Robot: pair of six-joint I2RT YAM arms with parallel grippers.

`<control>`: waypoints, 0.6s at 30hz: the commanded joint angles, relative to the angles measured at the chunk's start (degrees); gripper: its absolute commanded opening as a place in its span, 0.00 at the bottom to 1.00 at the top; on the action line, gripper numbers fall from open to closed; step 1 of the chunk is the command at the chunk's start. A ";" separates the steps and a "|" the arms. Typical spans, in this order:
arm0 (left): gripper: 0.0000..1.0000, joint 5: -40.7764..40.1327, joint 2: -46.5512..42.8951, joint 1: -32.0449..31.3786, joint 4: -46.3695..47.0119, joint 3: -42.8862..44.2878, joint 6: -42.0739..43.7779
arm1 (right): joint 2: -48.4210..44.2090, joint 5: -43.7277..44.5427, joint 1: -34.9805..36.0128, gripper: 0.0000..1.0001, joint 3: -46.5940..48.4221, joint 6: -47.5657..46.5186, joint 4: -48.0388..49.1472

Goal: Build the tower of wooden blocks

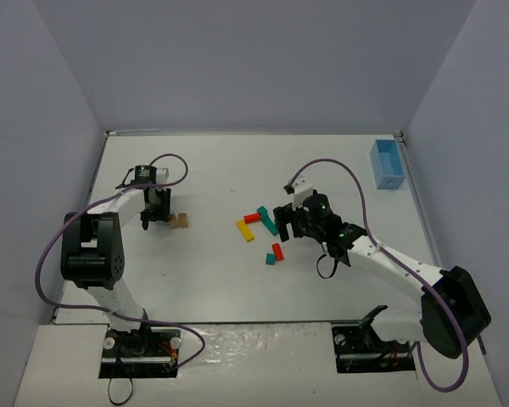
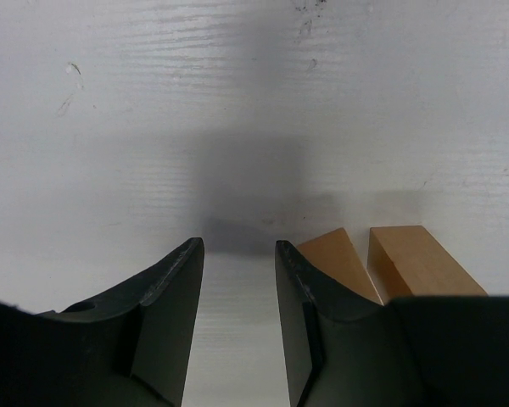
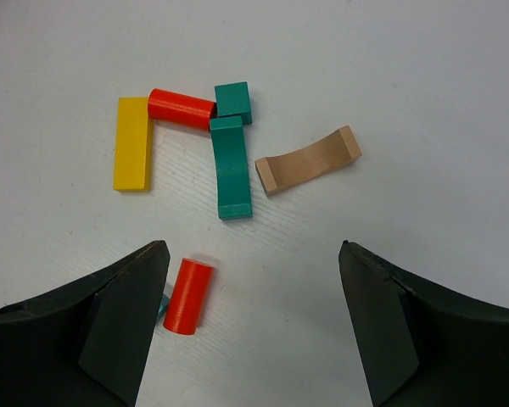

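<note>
Evidently nothing is stacked yet: two tan wooden blocks (image 2: 411, 259), probably the tower's base, lie side by side on the white surface (image 1: 220, 170), just beside the left tool (image 2: 237, 250), whose jaws are slightly parted and empty. The right tool (image 3: 253, 250), spread wide, hovers over loose painted wooden pieces (image 3: 232, 165); only its wrist view shows a curved tan wooden arch (image 3: 308, 159).

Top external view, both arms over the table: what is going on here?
No tower stands yet. The left gripper sits low, jaws slightly apart and empty, with two tan blocks just outside one finger. The right gripper hovers wide open over the loose pieces: a yellow block, two red cylinders, two teal cubes, a teal arch and a tan arch, all lying flat on the table.
</note>
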 commanded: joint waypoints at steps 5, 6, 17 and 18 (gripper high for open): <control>0.37 0.58 -0.24 0.32 3.25 3.93 3.51 | 0.58 -0.86 -0.48 0.79 0.35 -0.04 4.44; 0.37 0.80 -0.03 0.32 3.40 4.10 3.57 | 0.65 -0.93 -0.48 0.79 0.37 -0.04 4.44; 0.37 4.18 1.16 0.32 4.09 5.02 3.29 | 1.36 -1.18 -0.48 0.79 0.39 -0.04 4.61; 0.37 4.39 1.20 0.32 4.16 5.02 3.22 | 1.43 -1.18 -0.48 0.79 0.35 -0.04 4.61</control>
